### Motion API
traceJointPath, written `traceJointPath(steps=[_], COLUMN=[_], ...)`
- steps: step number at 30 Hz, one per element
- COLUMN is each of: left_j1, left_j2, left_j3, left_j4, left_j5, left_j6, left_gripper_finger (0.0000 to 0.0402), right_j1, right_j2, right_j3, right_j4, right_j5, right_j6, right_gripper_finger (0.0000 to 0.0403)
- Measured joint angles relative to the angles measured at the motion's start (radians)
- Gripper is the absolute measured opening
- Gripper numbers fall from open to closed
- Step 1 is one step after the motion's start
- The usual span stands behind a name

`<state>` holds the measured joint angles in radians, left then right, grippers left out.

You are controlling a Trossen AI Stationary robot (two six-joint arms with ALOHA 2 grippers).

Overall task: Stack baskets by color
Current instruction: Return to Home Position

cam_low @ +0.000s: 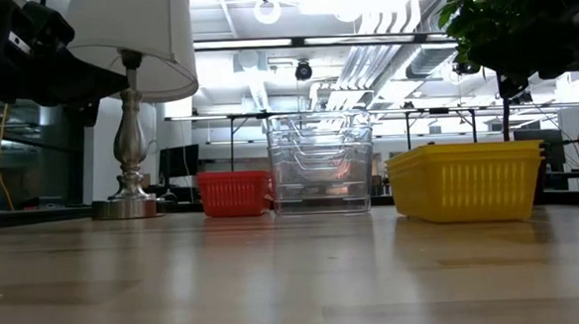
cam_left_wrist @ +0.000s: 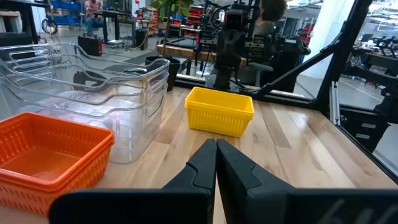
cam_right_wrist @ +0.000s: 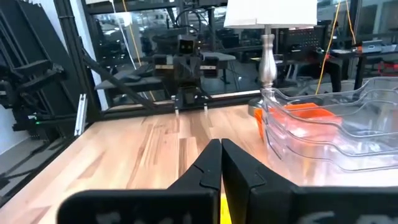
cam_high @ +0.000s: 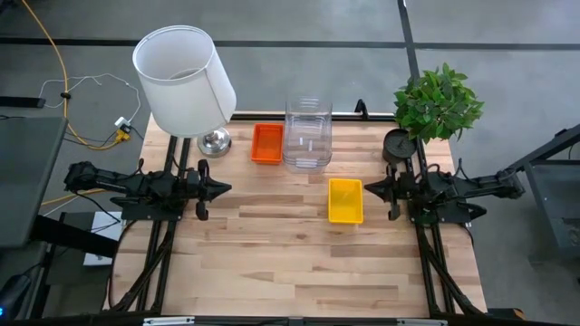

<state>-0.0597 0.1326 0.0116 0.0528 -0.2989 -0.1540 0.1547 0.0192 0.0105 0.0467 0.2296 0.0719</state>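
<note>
A nested stack of orange-red baskets (cam_high: 266, 143) stands on the table at the far middle, next to a nested stack of clear bins (cam_high: 308, 136). A nested stack of yellow baskets (cam_high: 345, 200) stands nearer the right side, alone. In the low view the orange-red baskets (cam_low: 235, 193), the clear bins (cam_low: 321, 165) and the yellow baskets (cam_low: 466, 180) stand in a row. My left gripper (cam_high: 227, 188) hovers shut at the table's left edge, pointing level toward the middle. My right gripper (cam_high: 367, 188) hovers shut at the right edge, just beside the yellow baskets, touching nothing.
A lamp with a white shade (cam_high: 186, 81) stands at the far left corner. A potted plant (cam_high: 437, 104) stands at the far right corner. The near half of the wooden table (cam_high: 299, 272) is bare wood.
</note>
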Motion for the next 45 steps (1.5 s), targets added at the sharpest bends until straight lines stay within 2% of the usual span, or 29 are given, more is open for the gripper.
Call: traceJointPath(steps=[15, 25, 29, 45], left_j1=[0.000, 0.002, 0.003, 0.003], left_j2=[-0.004, -0.132, -0.130, -0.129], left_j3=[0.000, 0.002, 0.002, 0.002], left_j4=[0.000, 0.006, 0.050, 0.049], left_j5=[0.000, 0.000, -0.002, -0.001], left_j6=[0.000, 0.000, 0.000, 0.000], left_gripper_finger=[0.0001, 0.0001, 0.0001, 0.0001], right_j1=[0.000, 0.000, 0.000, 0.000], right_j2=[0.000, 0.000, 0.000, 0.001], right_j3=[0.001, 0.001, 0.001, 0.001], right_j4=[-0.003, -0.005, -0.004, -0.005], right_j5=[0.002, 0.002, 0.002, 0.002], right_j6=[-0.001, -0.001, -0.001, -0.001], right_gripper_finger=[0.0000, 0.0000, 0.0000, 0.0000])
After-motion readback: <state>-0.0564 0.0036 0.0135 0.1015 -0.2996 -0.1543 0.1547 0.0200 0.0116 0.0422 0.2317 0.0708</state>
